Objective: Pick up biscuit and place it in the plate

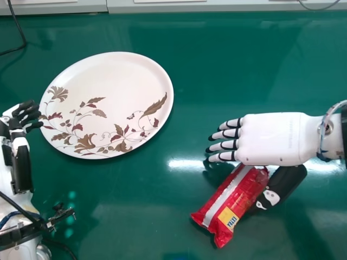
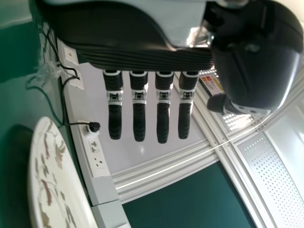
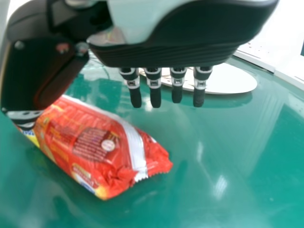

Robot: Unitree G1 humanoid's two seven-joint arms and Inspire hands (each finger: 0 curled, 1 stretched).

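Nearest the camera, one right hand, of two hands in all, extends from the right side of the head view, its fingers straight, spread slightly and pointing toward the view's left; they have hold of nothing, and the thumb stands wide of them beside the packet, though whether it touches cannot be told. One red biscuit packet lies on the table, on the robot's side of these fingers, its far end at the hand's lower edge in the head view. Its long axis runs obliquely, crossing the direction of the fingers: the near end, bearing a yellow label, points toward the robot and to its left, the other away and to its right. Farther out, to the left of the fingers, lies one white plate with a floral pattern. Beside its left rim is one left hand, fingers extended and holding nothing. One black cable occupies the far left corner.
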